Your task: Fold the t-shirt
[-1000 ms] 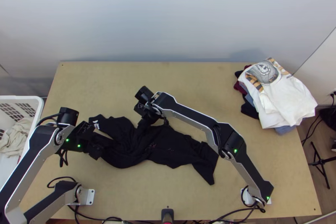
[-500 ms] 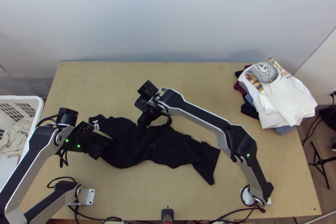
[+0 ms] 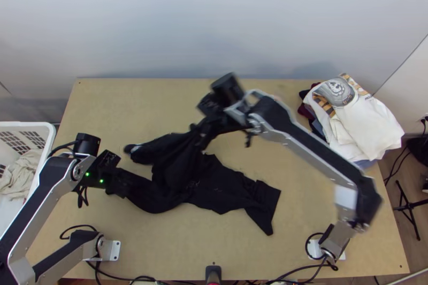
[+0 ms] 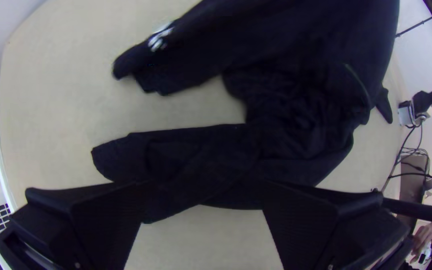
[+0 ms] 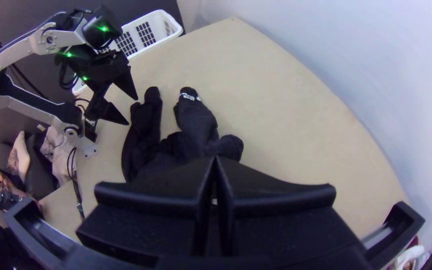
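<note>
Black t-shirt [image 3: 219, 191]: it lies crumpled on the table [image 3: 342, 215], its body twisted and its far side lifted. The step in hand looks like opening it out before any fold.
Left gripper [image 5: 132, 110]: at the t-shirt's basket-side end, fingers wide apart, with no cloth seen pinched. Whether they touch it, I cannot tell. Best closed low on the plain sleeve before a pull, as an anchor.
Plain sleeve [image 4: 116, 155]: stretches from the t-shirt's body towards the left gripper, fairly straight. Smooth it lengthwise rather than sideways.
Right gripper [image 5: 216, 165]: above the t-shirt's far side, fingers closed on a raised gather of cloth. Draw outward slowly, then lower so the body lands flat. A fast pull could drag the whole bundle.
Printed sleeve [image 3: 136, 148]: on the t-shirt's far side, partly curled. Uncurl it before releasing.
White basket [image 3: 45, 151]: left of the t-shirt, well apart.
Clothes pile [image 3: 358, 119]: beyond and right of the t-shirt, well apart.
</note>
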Action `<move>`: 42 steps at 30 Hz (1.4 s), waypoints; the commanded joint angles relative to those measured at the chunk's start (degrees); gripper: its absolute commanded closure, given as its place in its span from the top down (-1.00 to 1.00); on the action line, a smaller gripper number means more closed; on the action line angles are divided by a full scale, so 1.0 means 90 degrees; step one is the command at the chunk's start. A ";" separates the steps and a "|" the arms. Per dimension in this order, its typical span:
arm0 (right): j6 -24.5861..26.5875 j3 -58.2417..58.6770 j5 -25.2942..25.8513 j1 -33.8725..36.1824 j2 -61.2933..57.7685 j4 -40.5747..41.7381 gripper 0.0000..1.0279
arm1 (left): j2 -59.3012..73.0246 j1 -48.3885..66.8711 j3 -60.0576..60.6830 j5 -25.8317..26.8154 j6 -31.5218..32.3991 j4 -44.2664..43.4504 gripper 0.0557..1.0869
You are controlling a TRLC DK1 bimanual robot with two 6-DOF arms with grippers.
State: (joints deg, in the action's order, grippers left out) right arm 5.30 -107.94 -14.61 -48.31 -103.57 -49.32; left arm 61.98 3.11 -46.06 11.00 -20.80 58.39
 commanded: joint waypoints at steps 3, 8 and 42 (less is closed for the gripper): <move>0.0095 0.1163 0.0071 0.0827 0.1654 -0.0389 -0.94 | 0.0526 -0.0180 -0.0146 -0.0393 -0.0004 -0.0560 0.90; 0.0124 0.1788 0.0178 0.1355 0.2211 -0.0389 -0.94 | 0.0702 -0.0229 -0.0351 -0.0608 -0.0062 -0.0668 0.90; 0.0017 0.4308 0.0198 0.3523 0.4037 -0.0340 -0.94 | 0.1112 0.0611 -0.0263 -0.0920 -0.1195 -0.0267 0.76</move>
State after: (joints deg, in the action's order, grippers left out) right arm 5.82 -70.04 -12.64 -16.88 -67.79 -52.75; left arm 71.90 10.24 -50.78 4.84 -28.47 57.32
